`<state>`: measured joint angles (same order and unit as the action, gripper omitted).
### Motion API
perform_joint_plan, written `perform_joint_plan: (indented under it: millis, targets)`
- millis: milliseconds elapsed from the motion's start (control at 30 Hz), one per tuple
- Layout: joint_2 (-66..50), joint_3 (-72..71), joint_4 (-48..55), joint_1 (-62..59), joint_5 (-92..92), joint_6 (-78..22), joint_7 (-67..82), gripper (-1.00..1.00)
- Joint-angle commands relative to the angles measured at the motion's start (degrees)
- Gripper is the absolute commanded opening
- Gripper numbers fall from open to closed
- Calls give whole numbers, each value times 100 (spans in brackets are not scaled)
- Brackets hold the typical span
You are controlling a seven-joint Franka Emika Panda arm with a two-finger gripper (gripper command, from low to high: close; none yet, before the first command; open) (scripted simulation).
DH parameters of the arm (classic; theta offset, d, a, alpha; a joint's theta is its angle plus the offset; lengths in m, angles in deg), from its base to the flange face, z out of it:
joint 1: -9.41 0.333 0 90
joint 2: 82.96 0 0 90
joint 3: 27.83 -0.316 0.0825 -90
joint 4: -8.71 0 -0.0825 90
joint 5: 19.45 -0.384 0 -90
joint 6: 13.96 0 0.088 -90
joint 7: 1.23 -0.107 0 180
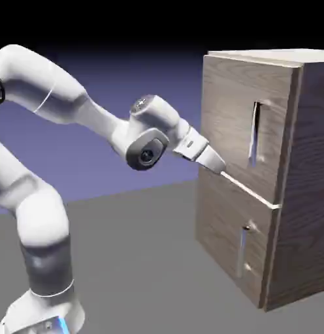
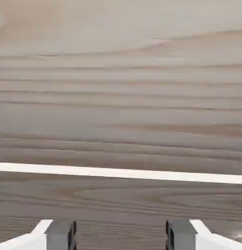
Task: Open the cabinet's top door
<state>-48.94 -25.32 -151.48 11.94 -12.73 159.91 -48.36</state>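
The cabinet [image 1: 302, 196] of light-brown wood stands at the exterior view's right. Its top door [image 1: 233, 111] carries a thin vertical silvery handle [image 1: 255, 134] near its right edge. My gripper [image 1: 219, 168] is close to the door's lower left part, just above the pale seam [image 1: 256, 194] between the two doors, and well left of and below the handle. In the hand view wood grain of the top door [image 2: 121, 88] fills the picture, and the seam [image 2: 121, 172] runs across as a white line. My gripper [image 2: 120, 237] is open, with only wood showing between the fingertips [image 2: 59, 234].
The shorter lower door [image 1: 223, 241] has its own vertical bar handle [image 1: 243, 251]. The grey table [image 1: 138, 261] stretches to the left of the cabinet. The white arm [image 1: 73, 104] rises from the lower left.
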Motion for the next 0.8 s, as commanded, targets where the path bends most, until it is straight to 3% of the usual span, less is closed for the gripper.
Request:
perform_joint_plan:
  millis: [0, 767]
  targets:
    - [50, 93, 30, 68, 250, -5, -173, 0]
    - [1209, 2237, 727, 1635, 5982, -122, -4156, 0]
